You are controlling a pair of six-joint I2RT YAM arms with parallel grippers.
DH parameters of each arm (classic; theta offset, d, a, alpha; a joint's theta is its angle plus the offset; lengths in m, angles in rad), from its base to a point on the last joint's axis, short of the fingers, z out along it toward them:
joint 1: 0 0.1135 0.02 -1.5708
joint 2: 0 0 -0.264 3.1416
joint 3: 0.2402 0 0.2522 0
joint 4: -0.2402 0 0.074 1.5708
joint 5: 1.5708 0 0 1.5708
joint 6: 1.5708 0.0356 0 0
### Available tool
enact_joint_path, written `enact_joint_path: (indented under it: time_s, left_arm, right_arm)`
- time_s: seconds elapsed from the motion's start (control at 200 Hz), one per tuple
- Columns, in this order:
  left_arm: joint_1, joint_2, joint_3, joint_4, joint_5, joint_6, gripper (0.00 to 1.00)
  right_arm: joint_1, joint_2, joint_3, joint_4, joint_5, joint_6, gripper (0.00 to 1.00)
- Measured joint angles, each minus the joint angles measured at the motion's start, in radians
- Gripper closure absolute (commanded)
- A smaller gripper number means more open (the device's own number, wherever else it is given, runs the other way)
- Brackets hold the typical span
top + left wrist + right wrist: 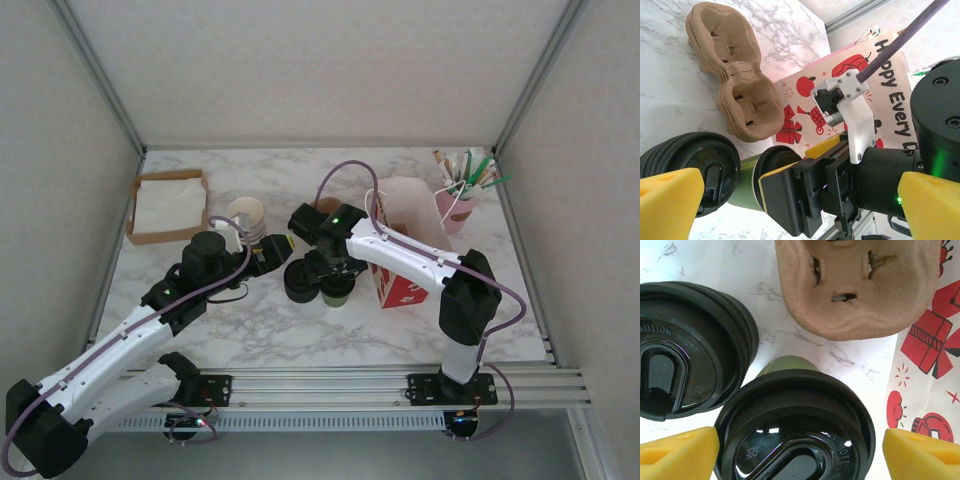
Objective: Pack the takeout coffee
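The right fingers are seen spread, with one yellow tip on each side of the coffee cup, at the height of its black lid. The cup is therefore placed between the two tips, about in the middle of the gap. On the right side a thin strip of counter is seen between the tip and the lid. On the left side it cannot be told whether the tip touches the rim of the lid. The cup has green sides and stands on the counter.

Just beside the cup, on its left in the right wrist view, a stack of black lids is placed. It cannot be told whether the two are touching. Beyond the cup a brown cup carrier lies on the counter, and beside it a paper bag printed with red pictures is seen.

The left fingers are spread wide and nothing is gripped by them. They are pointed toward the cup and the right fingers, near to them but apart.

Farther out, in the view from above, a stack of cream paper cups is seen behind the left fingers. A flat cardboard box with white napkins is found at the far left, and a pink cup filled with sticks at the far right.
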Motion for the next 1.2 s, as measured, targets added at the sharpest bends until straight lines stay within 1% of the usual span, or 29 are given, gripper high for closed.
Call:
enact_joint_path:
  time_s: [0.526, 0.756, 1.036, 1.202]
  left_arm:
    - [0.000, 0.014, 0.000, 0.000, 0.011, 0.000, 0.00]
    - [0.000, 0.020, 0.000, 0.000, 0.014, 0.000, 0.00]
    - [0.000, 0.034, 0.009, 0.000, 0.014, 0.000, 0.01]
    - [0.000, 0.034, 0.009, 0.000, 0.015, 0.000, 0.00]
  right_arm:
    - [-0.001, -0.011, -0.038, 0.015, -0.031, 0.000, 0.17]
    - [-0.001, -0.015, -0.041, 0.013, -0.033, 0.000, 0.17]
    - [-0.001, -0.037, -0.041, 0.010, -0.032, 0.000, 0.14]
    - [-0.001, -0.047, -0.049, 0.011, -0.033, 0.000, 0.16]
